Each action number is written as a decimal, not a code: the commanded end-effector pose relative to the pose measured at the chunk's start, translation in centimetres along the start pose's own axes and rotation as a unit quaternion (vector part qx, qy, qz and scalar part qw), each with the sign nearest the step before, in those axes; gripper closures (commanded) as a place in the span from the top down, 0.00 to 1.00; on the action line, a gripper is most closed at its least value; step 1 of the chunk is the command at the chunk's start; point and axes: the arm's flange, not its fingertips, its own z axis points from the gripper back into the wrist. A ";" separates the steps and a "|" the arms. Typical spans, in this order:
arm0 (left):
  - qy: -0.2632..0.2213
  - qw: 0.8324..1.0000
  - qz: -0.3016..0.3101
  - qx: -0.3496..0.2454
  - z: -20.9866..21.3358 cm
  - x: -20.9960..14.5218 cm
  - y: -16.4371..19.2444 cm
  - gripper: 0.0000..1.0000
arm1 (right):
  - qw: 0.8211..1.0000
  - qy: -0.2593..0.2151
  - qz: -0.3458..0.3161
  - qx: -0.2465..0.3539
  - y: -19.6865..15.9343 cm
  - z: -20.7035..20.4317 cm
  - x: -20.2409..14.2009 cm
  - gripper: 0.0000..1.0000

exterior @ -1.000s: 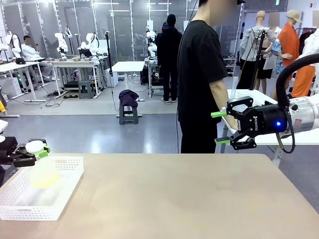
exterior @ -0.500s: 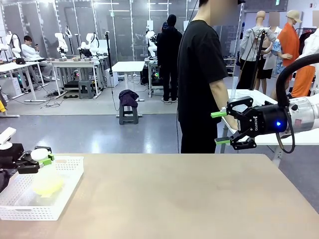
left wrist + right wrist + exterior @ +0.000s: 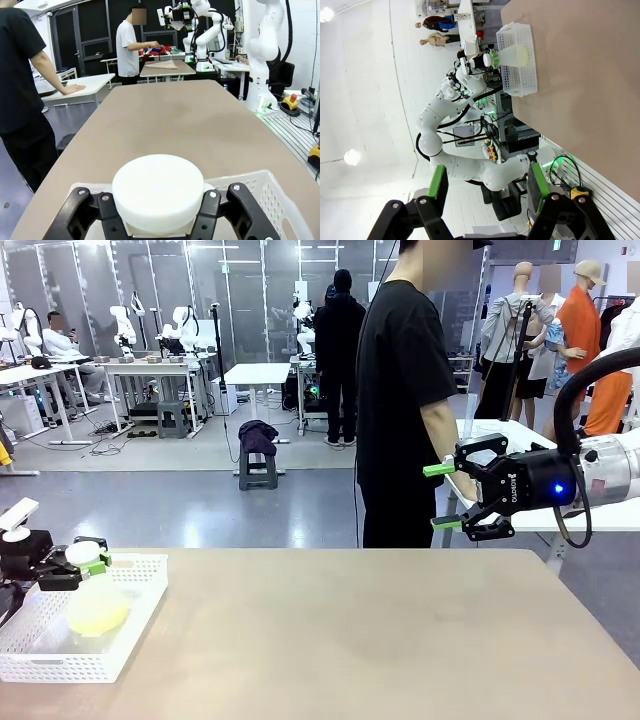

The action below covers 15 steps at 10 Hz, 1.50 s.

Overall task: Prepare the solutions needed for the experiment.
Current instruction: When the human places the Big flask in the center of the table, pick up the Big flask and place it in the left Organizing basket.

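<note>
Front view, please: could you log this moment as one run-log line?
left gripper: shut on flask neck | solutions: in flask, inside white basket | right gripper: open, raised past table's far edge, holding nothing

Yellow-green solutions [image 3: 97, 618] low in upright flask [image 3: 95, 602]

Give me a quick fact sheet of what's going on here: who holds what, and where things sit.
Left gripper: fingers shut around the capped neck of the flask
Flask: translucent white, conical, inside the white basket
Solutions: pale yellow-green liquid in the flask's wide base
Basket: near the table's left edge
Right gripper: open, holding nothing, raised above the table's far right
Person: standing at the far side
</note>
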 end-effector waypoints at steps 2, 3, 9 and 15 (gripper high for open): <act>0.001 0.999 0.022 -0.034 0.2 -0.4 0.3 0.41 | 1.000 0.002 0.000 0.002 0.0 0.0 0.0 0.81; 0.002 0.999 0.026 -0.041 0.2 -0.4 0.3 0.47 | 1.000 0.002 0.000 0.002 0.0 0.0 0.0 0.81; 0.004 1.000 0.020 -0.021 0.2 -0.4 -0.1 0.86 | 1.000 0.002 0.000 0.002 0.0 0.0 0.0 0.81; 0.004 1.000 0.020 -0.021 0.2 -0.4 -0.1 0.86 | 1.000 0.002 0.000 0.002 0.0 0.0 0.0 0.81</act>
